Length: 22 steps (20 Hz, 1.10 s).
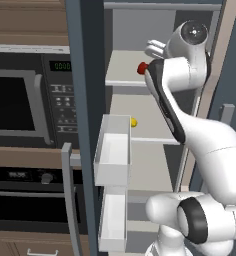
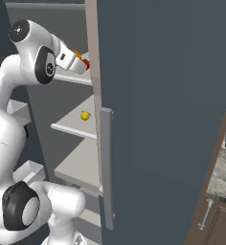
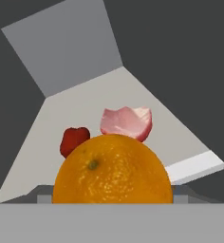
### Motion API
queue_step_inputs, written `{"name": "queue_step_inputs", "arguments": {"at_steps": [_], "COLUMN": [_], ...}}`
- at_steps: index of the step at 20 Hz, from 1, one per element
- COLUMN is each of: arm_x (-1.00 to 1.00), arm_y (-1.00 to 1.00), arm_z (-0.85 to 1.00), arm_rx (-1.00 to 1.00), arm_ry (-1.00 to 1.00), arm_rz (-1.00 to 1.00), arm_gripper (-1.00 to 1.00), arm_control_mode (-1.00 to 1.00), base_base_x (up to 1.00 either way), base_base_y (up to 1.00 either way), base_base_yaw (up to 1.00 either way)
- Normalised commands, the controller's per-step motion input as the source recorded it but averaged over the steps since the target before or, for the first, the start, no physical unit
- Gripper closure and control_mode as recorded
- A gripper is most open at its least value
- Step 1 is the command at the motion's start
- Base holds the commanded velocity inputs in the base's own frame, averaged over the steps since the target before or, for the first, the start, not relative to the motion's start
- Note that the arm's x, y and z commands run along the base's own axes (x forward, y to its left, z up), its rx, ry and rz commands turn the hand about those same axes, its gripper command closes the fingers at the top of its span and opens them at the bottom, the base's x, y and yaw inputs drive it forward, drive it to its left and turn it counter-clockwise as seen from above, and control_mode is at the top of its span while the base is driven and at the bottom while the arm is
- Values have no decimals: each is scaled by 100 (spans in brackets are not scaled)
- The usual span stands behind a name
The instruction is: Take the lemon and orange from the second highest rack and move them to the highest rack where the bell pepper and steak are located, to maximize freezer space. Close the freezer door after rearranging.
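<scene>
**Orange held at the top rack, lemon one shelf down**

Pincer [image 2: 81, 62] is up at the front lip of the highest rack [image 1: 121, 75], clenched on the orange [image 3: 113, 170]. In the hand view the fruit sits right between the jaws and hides the fingertips; in the right base view a sliver of orange colour shows at the end of the hand. Whether the orange rests on the shelf or hangs just above it, cannot tell.

Beyond it on the same rack: bell pepper [image 3: 74, 141], dark red, to the left in the hand view; steak [image 3: 126, 121], pale pink, to the right and a little farther back. The two lie near each other, apart.

Lemon [image 2: 85, 115] sits alone on the second highest rack [image 2: 76, 125], near its front edge.

Freezer [image 1: 155, 35] stands open. Freezer door [image 1: 87, 125] is swung out to the left, its white bins [image 1: 112, 150] facing the arm.
</scene>
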Motion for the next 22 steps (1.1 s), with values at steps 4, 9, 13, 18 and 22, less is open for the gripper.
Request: {"name": "queue_step_inputs", "arguments": {"at_steps": [4, 9, 13, 18, 22], "arm_x": [51, 52, 53, 54, 50], "arm_y": [0, 0, 0, 0, 0], "arm_z": [-7, -8, -11, -8, -16], "arm_rx": [-2, -4, -7, -2, 0], "arm_ry": [1, 6, 12, 6, 0], "arm_rz": [0, 0, 0, 0, 3], "arm_gripper": [100, 100, 100, 100, 100], "arm_control_mode": [-100, -100, -100, -100, -100], "base_base_x": [0, 0, 0, 0, 0], "base_base_y": [0, 0, 0, 0, 0], "base_base_yaw": [0, 0, 0, 0, 0]}}
